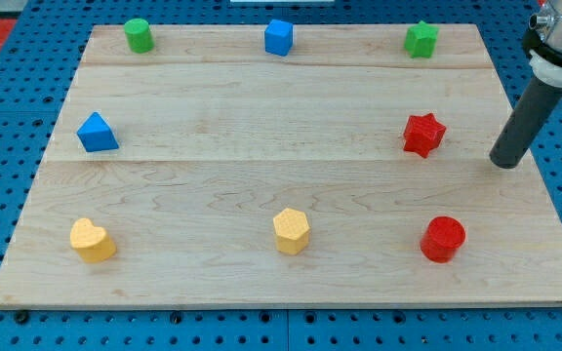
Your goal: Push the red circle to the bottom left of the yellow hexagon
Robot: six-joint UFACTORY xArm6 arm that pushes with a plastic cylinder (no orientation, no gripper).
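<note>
Where the board nears the view's bottom right, the red circle [443, 239] stands upright.

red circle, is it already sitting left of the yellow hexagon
No, the red circle lies at the view's right of the yellow hexagon, far apart.

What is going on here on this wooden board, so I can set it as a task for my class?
A robot arm's dark rod is working over a wooden board scattered with small coloured blocks. My tip sits near the board's right edge, to the right of the red star block and above the red circle block, touching neither. The red circle lies at the view's bottom right, well right of the yellow hexagon block, so the push to the hexagon's bottom left has not begun.
</note>
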